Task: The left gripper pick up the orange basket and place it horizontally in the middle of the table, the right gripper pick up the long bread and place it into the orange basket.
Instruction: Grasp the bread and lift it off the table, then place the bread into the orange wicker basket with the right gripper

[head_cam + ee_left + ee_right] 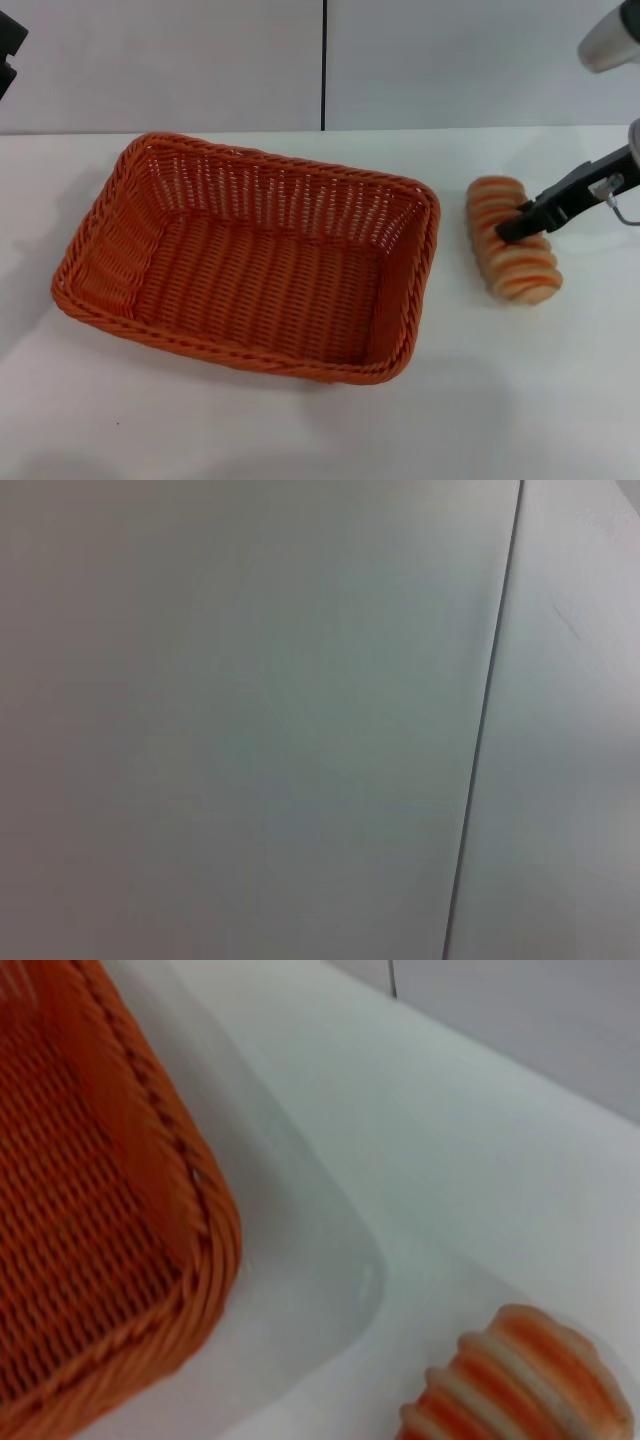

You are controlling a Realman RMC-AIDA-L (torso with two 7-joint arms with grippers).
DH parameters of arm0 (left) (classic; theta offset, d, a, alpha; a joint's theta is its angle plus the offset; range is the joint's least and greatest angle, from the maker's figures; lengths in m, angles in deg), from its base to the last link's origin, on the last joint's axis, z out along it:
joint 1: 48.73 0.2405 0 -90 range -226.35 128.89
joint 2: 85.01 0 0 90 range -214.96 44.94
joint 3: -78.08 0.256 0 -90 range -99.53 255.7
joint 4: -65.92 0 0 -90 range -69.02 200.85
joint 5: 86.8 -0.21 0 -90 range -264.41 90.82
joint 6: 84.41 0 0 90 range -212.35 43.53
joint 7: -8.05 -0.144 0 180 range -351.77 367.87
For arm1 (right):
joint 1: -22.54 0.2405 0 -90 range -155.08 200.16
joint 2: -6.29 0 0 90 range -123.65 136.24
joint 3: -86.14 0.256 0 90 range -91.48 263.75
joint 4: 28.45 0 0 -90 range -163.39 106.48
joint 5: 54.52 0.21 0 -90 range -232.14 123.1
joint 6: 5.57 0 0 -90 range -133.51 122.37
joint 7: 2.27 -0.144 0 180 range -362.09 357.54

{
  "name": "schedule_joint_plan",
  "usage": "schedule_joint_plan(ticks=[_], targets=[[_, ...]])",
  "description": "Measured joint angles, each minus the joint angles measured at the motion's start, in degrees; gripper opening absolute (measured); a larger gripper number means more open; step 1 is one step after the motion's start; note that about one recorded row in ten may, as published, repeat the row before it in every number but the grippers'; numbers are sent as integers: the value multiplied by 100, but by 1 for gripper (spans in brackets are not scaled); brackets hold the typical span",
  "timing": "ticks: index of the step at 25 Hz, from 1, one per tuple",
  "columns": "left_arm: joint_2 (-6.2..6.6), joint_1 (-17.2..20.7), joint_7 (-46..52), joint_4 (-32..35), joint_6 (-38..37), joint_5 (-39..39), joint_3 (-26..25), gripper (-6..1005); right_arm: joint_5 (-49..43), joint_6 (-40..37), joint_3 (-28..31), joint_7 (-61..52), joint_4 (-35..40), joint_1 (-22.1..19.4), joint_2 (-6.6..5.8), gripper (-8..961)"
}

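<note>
Right claw (512,222): mine, reaching in from the right side of the desk, its black fingers low over the bread's middle and touching its top. I see one dark finger lying across the loaf; the other is hidden; I am about half open, but I cannot tell whether I grip it yet.
Bread (513,253): a striped beige and orange loaf lying flat on the desk, just to the right of the basket but apart from it. My wrist camera shows one ridged end (520,1380) near the basket's corner.
Basket (250,255): large, orange and woven, sitting upright in the middle of the desk, long side across, a little skewed, nothing inside.
Desk (560,400): plain white.
Left claw (8,45): only a dark bit shows at the upper left edge, well away from the basket; its wrist camera sees only a pale wall (250,720).
</note>
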Motion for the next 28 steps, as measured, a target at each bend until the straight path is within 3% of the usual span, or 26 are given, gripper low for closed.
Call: schedule_joint_plan(ticks=[7,13,15,16,17,20,21,25,28], targets=[[1,4,0,4,-1,-2,0,650,437,-180,41,-1,460,-315,-60,396],[8,21,28,12,-38,-1,-1,649,741,-295,607,-20,909,-535,-55,343],[9,25,53,20,-51,-2,-1,649,1194,-365,782,8,1108,-671,-67,325],[9,31,67,26,-60,-3,-1,649,2030,-495,942,189,1298,-907,-94,315],[9,39,74,29,-68,-4,-1,649,2030,-495,942,189,1298,-907,-94,306],[9,59,76,28,-85,-7,-1,649,3661,-771,1040,675,1353,-1268,-168,270],[9,67,77,20,-88,-8,-1,649,4761,-1005,1028,1093,1244,-1439,-197,256],[10,76,79,12,-102,-9,-1,649,5644,-1409,989,1621,998,-1469,-166,219],[9,71,79,8,-114,-9,0,649,5845,-1739,960,1974,751,-1293,-47,202]])
